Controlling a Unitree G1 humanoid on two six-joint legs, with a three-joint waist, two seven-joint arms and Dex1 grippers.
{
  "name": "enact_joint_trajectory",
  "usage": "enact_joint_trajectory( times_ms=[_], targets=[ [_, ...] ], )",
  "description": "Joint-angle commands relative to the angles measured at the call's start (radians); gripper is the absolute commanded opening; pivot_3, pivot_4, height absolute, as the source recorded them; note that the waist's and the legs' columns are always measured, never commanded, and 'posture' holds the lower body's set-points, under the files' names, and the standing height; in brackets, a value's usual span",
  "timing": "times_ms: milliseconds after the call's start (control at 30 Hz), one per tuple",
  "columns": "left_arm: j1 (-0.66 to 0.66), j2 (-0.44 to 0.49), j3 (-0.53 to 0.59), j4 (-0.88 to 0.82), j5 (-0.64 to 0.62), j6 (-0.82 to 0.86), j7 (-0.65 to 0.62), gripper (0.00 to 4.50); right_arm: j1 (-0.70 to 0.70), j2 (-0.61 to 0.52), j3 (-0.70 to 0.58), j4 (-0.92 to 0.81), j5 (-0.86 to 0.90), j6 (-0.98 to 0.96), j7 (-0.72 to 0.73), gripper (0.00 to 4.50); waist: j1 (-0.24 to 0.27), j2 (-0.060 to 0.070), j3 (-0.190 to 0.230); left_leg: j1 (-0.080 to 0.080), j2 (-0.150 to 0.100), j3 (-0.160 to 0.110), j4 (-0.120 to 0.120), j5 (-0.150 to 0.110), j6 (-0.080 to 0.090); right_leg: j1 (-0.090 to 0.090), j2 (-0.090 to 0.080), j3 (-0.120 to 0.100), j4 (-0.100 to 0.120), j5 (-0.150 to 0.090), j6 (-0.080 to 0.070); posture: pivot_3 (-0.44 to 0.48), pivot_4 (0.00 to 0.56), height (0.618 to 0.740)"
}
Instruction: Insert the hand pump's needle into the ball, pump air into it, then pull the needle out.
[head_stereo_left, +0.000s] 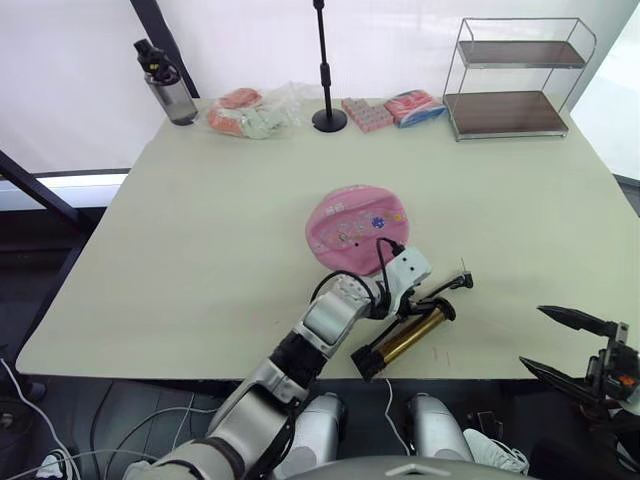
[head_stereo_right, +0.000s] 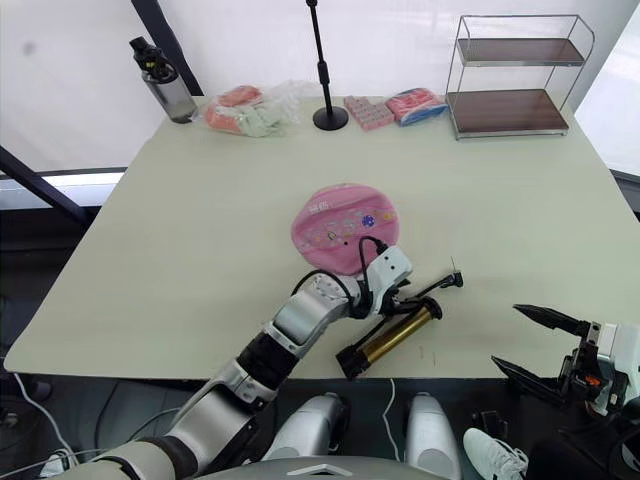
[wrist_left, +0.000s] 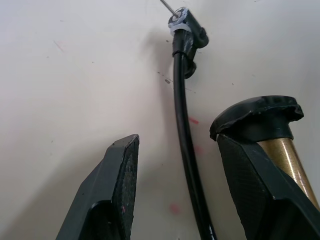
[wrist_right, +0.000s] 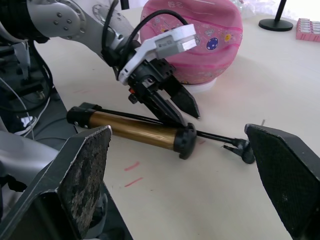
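Table (head_stereo_left: 180, 250) holds ball (head_stereo_left: 355, 226) mid-table, flattish. Pump (head_stereo_left: 405, 340) lies near front edge, just before ball. Left gripper (wrist_left: 175, 175) part open astride hose (wrist_left: 182, 125), one finger against pump cap. Right gripper (head_stereo_left: 560, 345) wide, empty, off table edge. Needle (wrist_left: 167, 6) partly cropped in left wrist view.

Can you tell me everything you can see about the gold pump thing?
The hand pump lies flat on the table, near its front edge, just in front of the pink ball. Its slim body looks like shiny bronze-gold metal with black caps at both ends. A thin black hose runs from it to a small black tip holding the needle. The left gripper hangs over it with open fingers, one beside the cap, not clamping it.
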Motion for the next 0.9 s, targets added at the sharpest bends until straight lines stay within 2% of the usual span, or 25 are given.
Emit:
enact_joint_trajectory(
  times_ms=[33,400,900],
  targets=[
    [-0.046,-0.034,0.02,0.061,0.016,-0.041,0.014,2.64,0.009,0.008,-0.027,-0.018,0.018,-0.02,0.015,4.5,0.0,-0.001,0.0,0.0,0.0,0.0,0.0,0.0,0.0,0.0,0.0,0.0,0.0,0.0,0.0,0.0,0.15,0.736],
    [-0.091,-0.068,-0.024,0.224,0.077,-0.101,-0.013,2.64,-0.011,0.012,-0.03,0.017,0.007,-0.046,0.02,4.5,0.0,-0.001,0.001,0.0,0.0,0.0,0.0,0.0,0.0,0.0,0.0,0.0,0.0,0.0,0.001,0.0,0.15,0.736],
    [-0.051,-0.052,-0.041,0.215,0.116,-0.08,-0.088,2.64,-0.04,0.022,-0.015,0.044,-0.009,-0.069,0.014,4.5,0.0,-0.001,0.0,0.002,-0.001,0.0,0.0,0.0,0.0,0.002,0.0,0.0,-0.001,0.0,0.001,0.0,0.15,0.736]
  ],
)
